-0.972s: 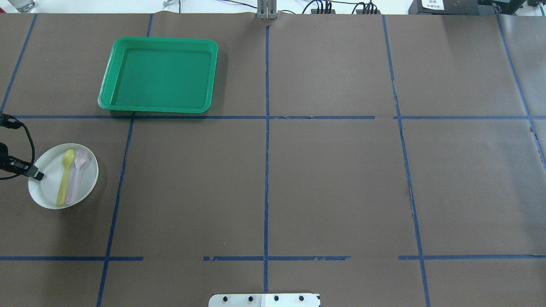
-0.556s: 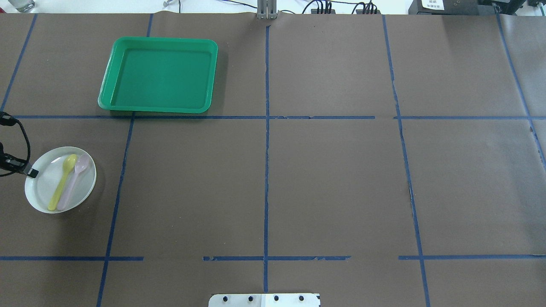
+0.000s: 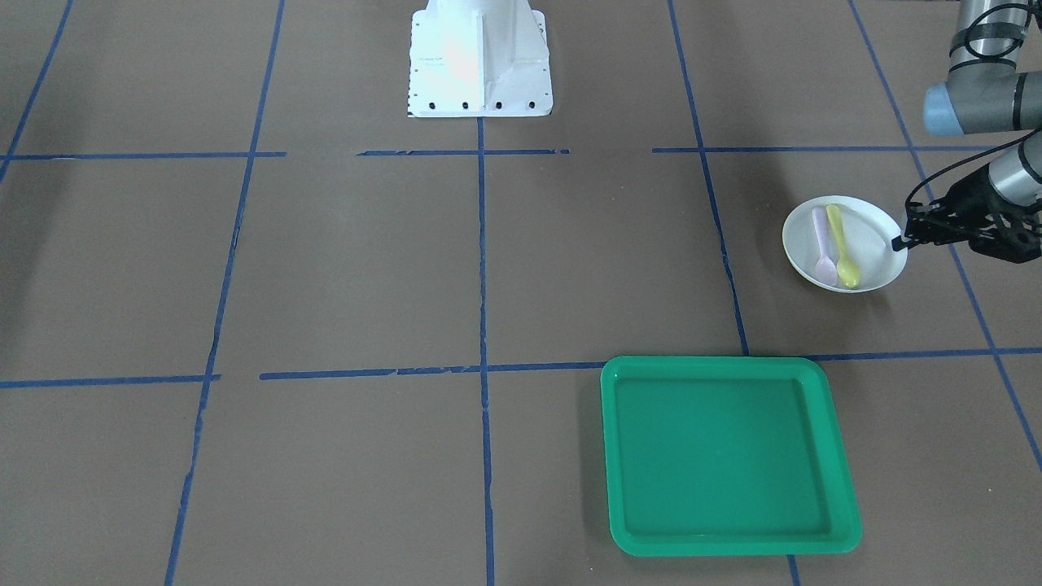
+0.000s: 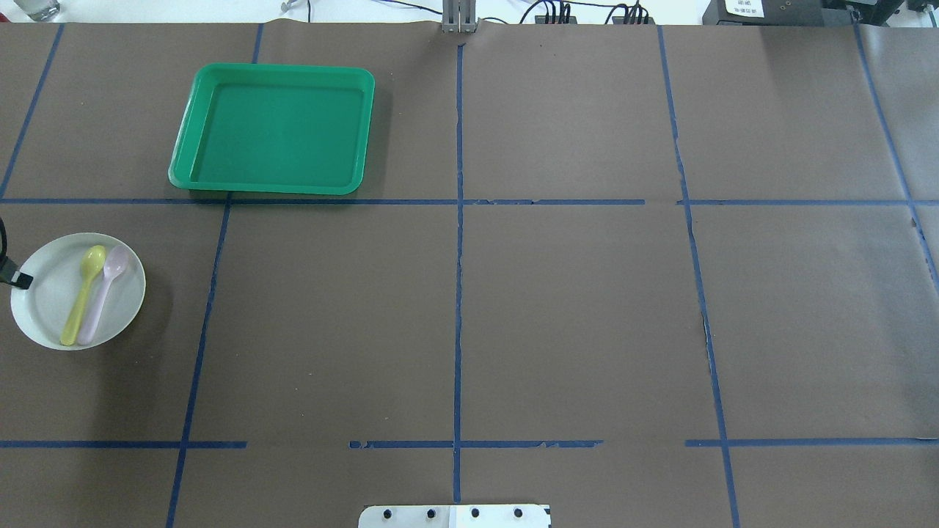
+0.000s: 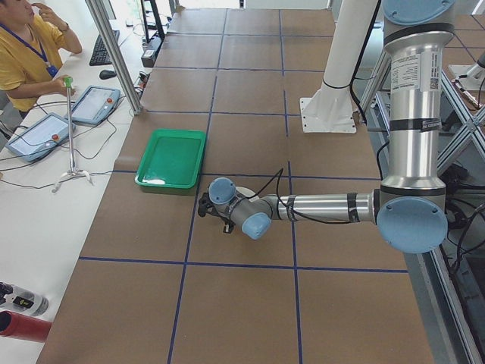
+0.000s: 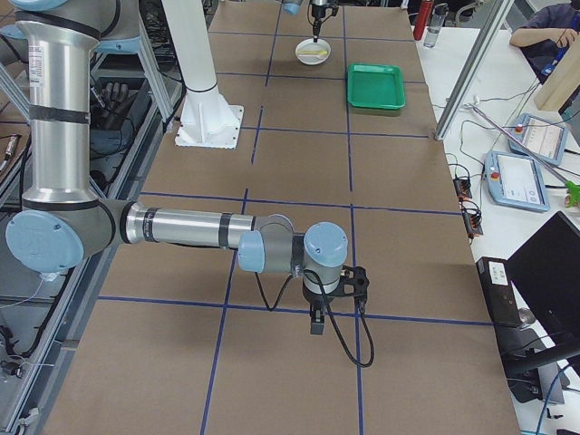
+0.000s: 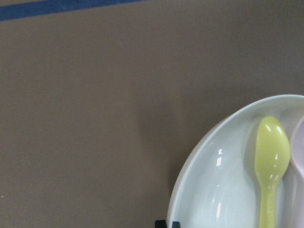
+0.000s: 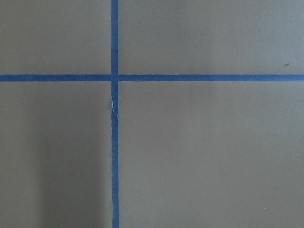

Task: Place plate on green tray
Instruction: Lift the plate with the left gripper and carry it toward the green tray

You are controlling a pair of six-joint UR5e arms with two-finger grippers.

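— Where was the plate point(image 4: 42, 302)?
— At the left edge of the counter point(image 4: 557, 308), well apart from the green tray point(image 4: 275, 69). The left claw point(image 3: 899, 242) was clamped on its rim, with a yellow spoon point(image 4: 81, 297) and a pink spoon point(image 4: 102, 296) inside. About the right claw point(image 6: 317, 323), I could not tell.

The plate point(image 7: 211, 190) looks glossy, the green tray point(image 4: 279, 132) smooth plastic, the paper point(image 4: 572, 308) matt.

2 spoons point(image 4: 94, 258) side by side on plate point(image 4: 44, 301); tray point(image 4: 279, 189) beyond plate, rightward, well apart.
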